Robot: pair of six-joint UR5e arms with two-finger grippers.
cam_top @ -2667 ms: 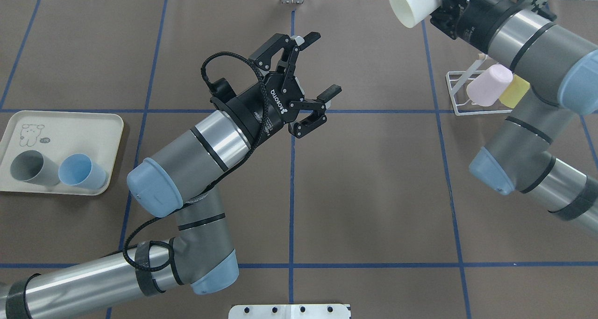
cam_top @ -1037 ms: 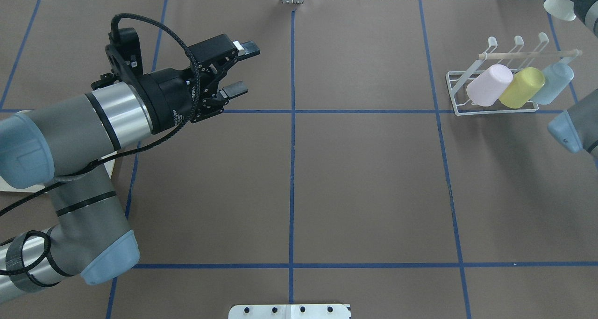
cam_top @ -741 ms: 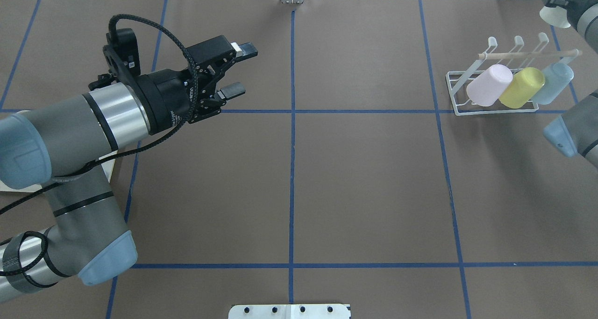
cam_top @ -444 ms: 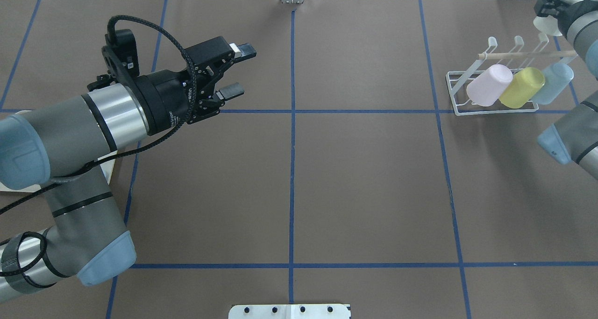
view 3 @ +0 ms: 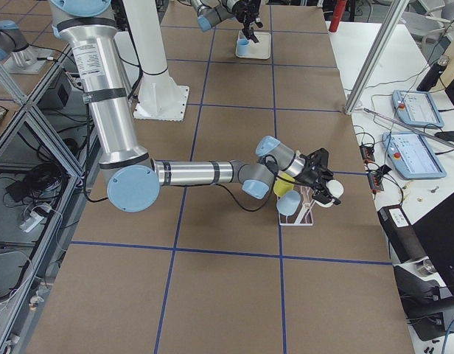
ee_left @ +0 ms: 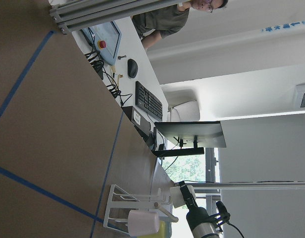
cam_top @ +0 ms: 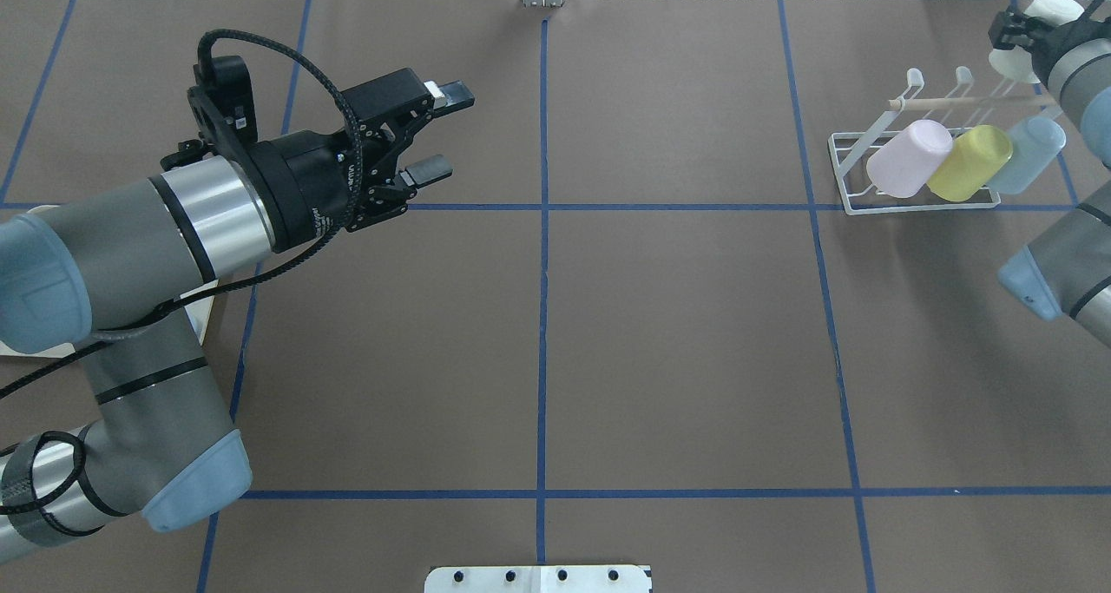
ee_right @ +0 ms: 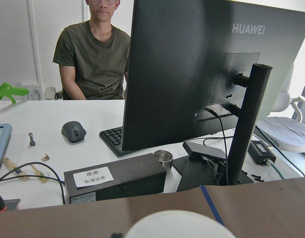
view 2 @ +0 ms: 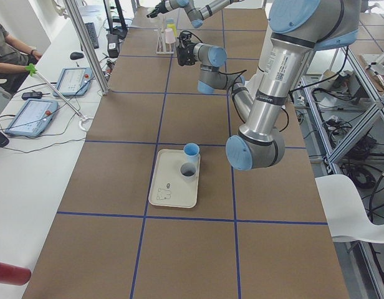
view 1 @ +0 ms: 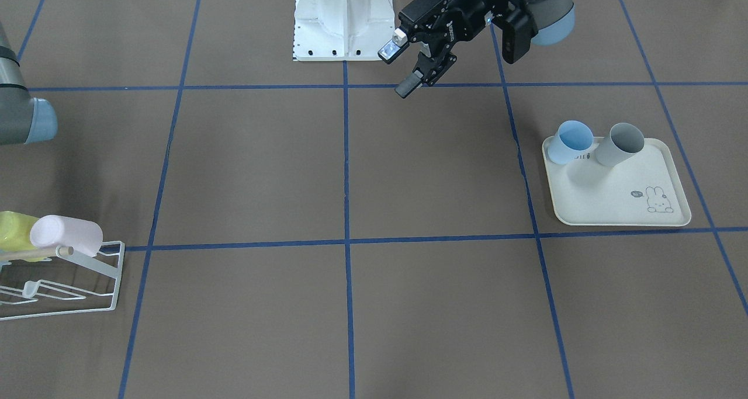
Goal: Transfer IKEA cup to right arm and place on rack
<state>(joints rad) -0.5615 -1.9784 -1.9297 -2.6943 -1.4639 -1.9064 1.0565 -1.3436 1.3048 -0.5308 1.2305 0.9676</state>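
Observation:
My right gripper [cam_top: 1022, 37] is shut on a white cup [cam_top: 1053, 7] and holds it just above the far right prong tips of the white wire rack [cam_top: 911, 204]. The right wrist view shows only the cup's rim [ee_right: 179, 225] at its bottom edge. The exterior right view shows the cup [view 3: 332, 193] at the rack's far end. Pink [cam_top: 909, 159], yellow [cam_top: 970, 163] and pale blue [cam_top: 1030, 150] cups lie on the rack under its wooden rod. My left gripper [cam_top: 444, 133] is open and empty, above the table's left half.
A cream rabbit-print tray [view 1: 619, 209] holds a blue cup [view 1: 570, 142] and a grey cup [view 1: 620, 145]; in the overhead view my left arm hides it. The robot's white base [view 1: 342, 19] stands at mid table edge. An operator sits behind the table.
My right gripper has brought the white cup right and down to the rack's prongs. My left arm drew back to the left earlier and has barely moved since.

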